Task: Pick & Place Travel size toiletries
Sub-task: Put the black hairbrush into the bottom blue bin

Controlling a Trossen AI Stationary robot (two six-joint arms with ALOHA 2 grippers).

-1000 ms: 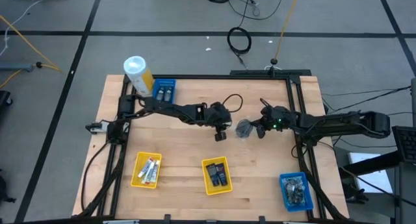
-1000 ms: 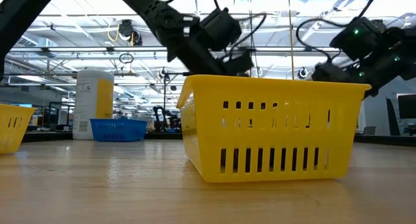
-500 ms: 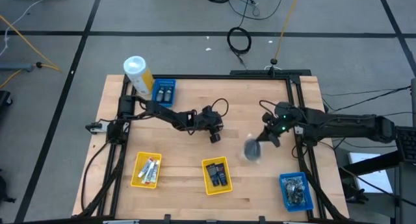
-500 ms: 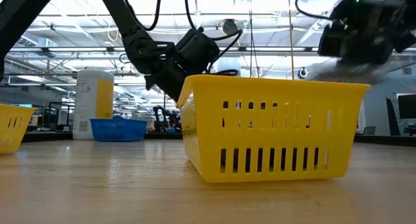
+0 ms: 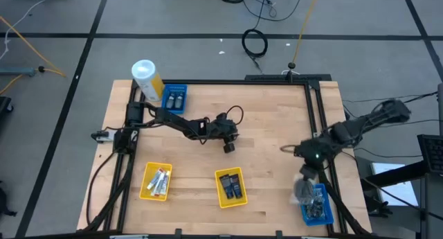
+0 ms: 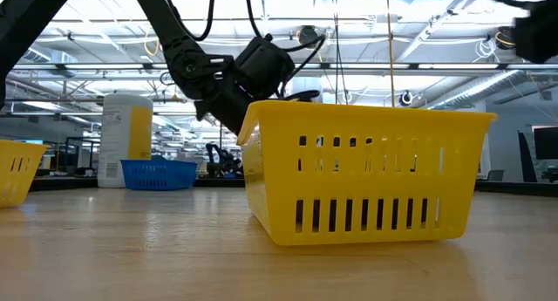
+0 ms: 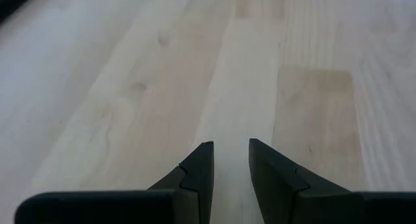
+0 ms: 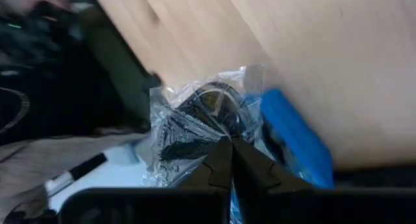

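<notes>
Overhead, the right gripper (image 5: 304, 186) is seen at the near right of the counter (image 5: 270, 121), with a clear-wrapped packet (image 5: 302, 190) pinched in its closed fingers just above the blue tray (image 5: 325, 213) that already holds other packets. The step in hand is judged to be the placing of this packet. The left gripper (image 5: 229, 147) waits over bare wood near the middle, and nothing is held in it. Two yellow trays (image 5: 220, 190) with tubes and bottles lie on the near side, and a second blue tray (image 5: 174, 98) at the far left beside a canister (image 5: 147, 80).

From counter height, a yellow tray fills the foreground, and the left arm (image 6: 228, 72) is seen behind its left rim; the packet is not shown here.

In the left wrist view, the fingers (image 7: 203, 169) are seen slightly parted over the wood, with nothing between them.

In the right wrist view, the packet (image 8: 195, 130) is gripped at its edge and hangs beside the tray's blue rim (image 8: 289, 139). Next, the packet is to be centred over the tray, lowered a little, and released, so that it is not dropped on the rim.
</notes>
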